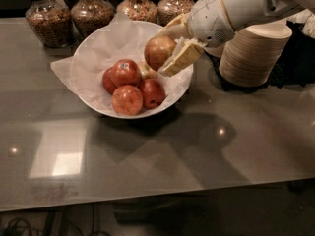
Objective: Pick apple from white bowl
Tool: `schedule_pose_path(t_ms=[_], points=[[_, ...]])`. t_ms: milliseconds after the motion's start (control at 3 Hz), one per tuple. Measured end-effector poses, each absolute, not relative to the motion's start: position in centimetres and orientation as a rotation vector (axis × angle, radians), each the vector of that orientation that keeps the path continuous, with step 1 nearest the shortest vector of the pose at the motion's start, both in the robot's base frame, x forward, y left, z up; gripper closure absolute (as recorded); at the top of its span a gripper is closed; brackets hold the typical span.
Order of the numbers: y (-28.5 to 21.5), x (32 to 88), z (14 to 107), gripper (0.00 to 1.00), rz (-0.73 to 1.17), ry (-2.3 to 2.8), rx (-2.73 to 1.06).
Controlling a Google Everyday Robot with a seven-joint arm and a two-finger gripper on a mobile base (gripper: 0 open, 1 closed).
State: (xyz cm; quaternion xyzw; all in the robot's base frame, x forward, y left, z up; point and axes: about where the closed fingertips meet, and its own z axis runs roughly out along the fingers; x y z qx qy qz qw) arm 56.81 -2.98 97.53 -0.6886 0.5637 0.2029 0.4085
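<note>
The brownish-red apple is held between the beige fingers of my gripper, lifted above the right side of the white bowl. The gripper is shut on it; one finger lies in front of the apple, the other behind it. The bowl is lined with crumpled white paper and holds several red apples, one with a sticker, and a small yellowish apple partly hidden behind them. My white arm comes in from the upper right.
Several glass jars of grain stand along the table's back edge. A stack of beige paper bowls stands right of the white bowl. The dark glossy table stretches toward the front.
</note>
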Motion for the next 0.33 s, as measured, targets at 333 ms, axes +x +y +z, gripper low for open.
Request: schedule_pose_path(t_ms=[333], points=[[-2.98,56.81,97.53,1.00,0.511,1.420,-1.735]])
